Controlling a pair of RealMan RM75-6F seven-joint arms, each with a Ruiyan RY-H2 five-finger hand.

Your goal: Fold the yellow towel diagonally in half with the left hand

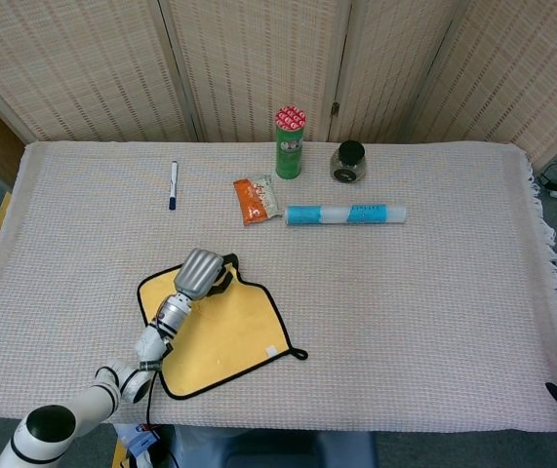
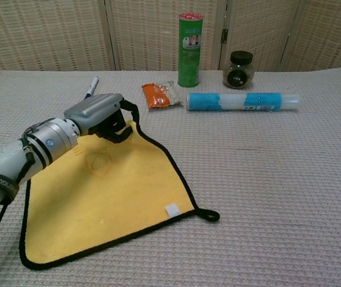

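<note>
The yellow towel (image 1: pixel 227 330) with black edging lies spread on the table's near left part, and its white tag and loop are at the right corner (image 2: pixel 171 210). My left hand (image 1: pixel 200 272) is at the towel's far corner, where its curled fingers grip the black-edged corner (image 2: pixel 126 113) and raise it slightly off the cloth. In the chest view the left hand (image 2: pixel 98 113) comes in from the left, above the towel (image 2: pixel 104 197). The right hand's black fingers appear at the head view's right edge.
A blue pen (image 1: pixel 173 185) lies far left. Behind the towel are an orange packet (image 1: pixel 256 199), a green can (image 1: pixel 289 142), a dark-lidded jar (image 1: pixel 347 162) and a blue tube (image 1: pixel 346 214). A woven cloth (image 1: pixel 434 292) covers the table.
</note>
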